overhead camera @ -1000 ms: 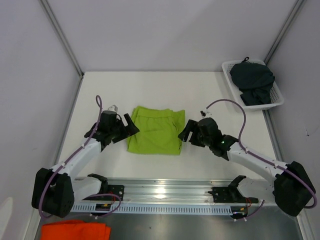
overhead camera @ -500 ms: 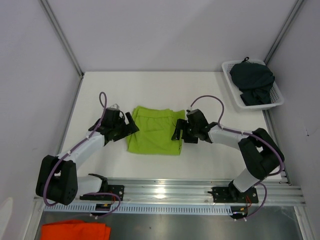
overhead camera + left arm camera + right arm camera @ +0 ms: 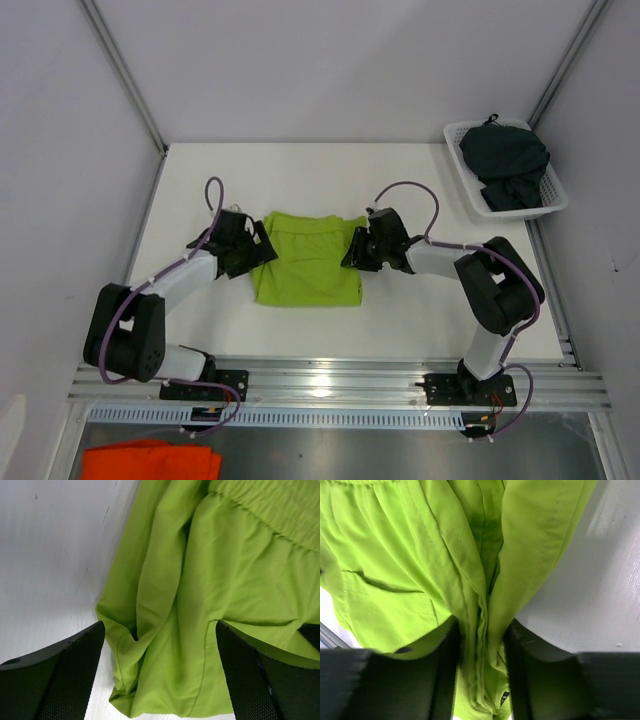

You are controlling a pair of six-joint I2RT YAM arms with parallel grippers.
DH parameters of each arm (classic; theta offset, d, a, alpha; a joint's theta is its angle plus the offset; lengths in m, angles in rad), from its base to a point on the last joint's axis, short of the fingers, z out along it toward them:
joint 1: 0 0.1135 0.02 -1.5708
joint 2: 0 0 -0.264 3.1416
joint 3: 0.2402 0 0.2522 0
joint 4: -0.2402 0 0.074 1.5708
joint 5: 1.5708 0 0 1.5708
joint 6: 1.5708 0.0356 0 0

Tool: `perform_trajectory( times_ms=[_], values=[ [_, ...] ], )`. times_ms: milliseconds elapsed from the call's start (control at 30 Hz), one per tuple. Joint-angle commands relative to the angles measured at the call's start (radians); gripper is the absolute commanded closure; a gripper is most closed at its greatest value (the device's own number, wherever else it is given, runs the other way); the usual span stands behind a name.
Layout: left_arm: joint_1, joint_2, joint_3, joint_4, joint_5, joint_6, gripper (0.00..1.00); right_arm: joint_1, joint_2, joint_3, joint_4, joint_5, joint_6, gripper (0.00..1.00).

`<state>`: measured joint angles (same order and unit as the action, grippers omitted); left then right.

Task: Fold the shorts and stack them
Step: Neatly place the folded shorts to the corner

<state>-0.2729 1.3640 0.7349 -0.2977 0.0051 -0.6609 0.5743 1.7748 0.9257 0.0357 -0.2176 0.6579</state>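
Observation:
The lime green shorts [image 3: 305, 265] lie folded flat on the white table, waistband at the far side. My left gripper [image 3: 262, 245] is open at their left edge; in the left wrist view the gripper [image 3: 160, 630] straddles a bunched corner of the green fabric [image 3: 225, 570], fingers wide apart. My right gripper [image 3: 352, 250] is at their upper right edge; in the right wrist view the gripper [image 3: 480, 630] is closing on a folded ridge of the green shorts [image 3: 395, 570]. The dark navy shorts [image 3: 508, 165] lie crumpled in the basket.
A white basket [image 3: 460, 130] holding the dark shorts stands at the far right corner. An orange cloth [image 3: 150, 462] lies below the rail at the bottom left. Grey walls close in the table on the left, back and right.
The right gripper has moved inward and farther from the bases onto the green shorts' right edge. The right gripper is closing on the right edge fabric. The shorts have shifted slightly.

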Motion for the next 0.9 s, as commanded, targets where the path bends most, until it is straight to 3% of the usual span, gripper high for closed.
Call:
perform_trajectory(
  times_ms=[0, 133, 167, 267, 300, 433, 533, 600, 767, 867],
  values=[
    [-0.003, 0.050, 0.047, 0.038, -0.025, 0.020, 0.07, 0.004, 0.009, 0.033, 0.021, -0.011, -0.020, 0.63],
    [-0.003, 0.110, 0.073, 0.032, -0.031, 0.023, 0.17, 0.007, 0.018, 0.050, 0.010, -0.028, -0.040, 0.84],
    [-0.002, 0.113, 0.064, 0.040, -0.040, 0.020, 0.25, 0.010, 0.020, 0.055, 0.003, -0.029, -0.044, 0.88],
    [-0.002, 0.075, 0.018, 0.066, -0.053, 0.004, 0.39, 0.025, 0.021, 0.065, -0.010, -0.019, -0.058, 0.94],
    [-0.002, 0.048, 0.009, 0.066, -0.059, 0.001, 0.39, 0.030, 0.021, 0.067, -0.013, -0.013, -0.061, 0.96],
    [-0.002, -0.026, -0.028, -0.006, -0.123, -0.009, 0.30, 0.064, 0.037, 0.084, -0.014, -0.006, -0.066, 0.98],
    [-0.002, -0.147, -0.035, -0.095, -0.177, -0.025, 0.18, 0.108, 0.063, 0.105, -0.010, 0.006, -0.063, 0.99],
    [-0.003, -0.224, -0.008, -0.233, -0.218, -0.046, 0.12, 0.145, 0.084, 0.131, -0.010, 0.007, -0.063, 1.00],
    [-0.003, -0.469, 0.050, -0.412, -0.254, -0.048, 0.08, 0.242, 0.168, 0.174, 0.030, 0.017, -0.018, 1.00],
    [-0.002, -0.537, 0.092, -0.477, -0.263, -0.048, 0.08, 0.317, 0.208, 0.193, 0.099, 0.044, 0.081, 1.00]
  ],
)
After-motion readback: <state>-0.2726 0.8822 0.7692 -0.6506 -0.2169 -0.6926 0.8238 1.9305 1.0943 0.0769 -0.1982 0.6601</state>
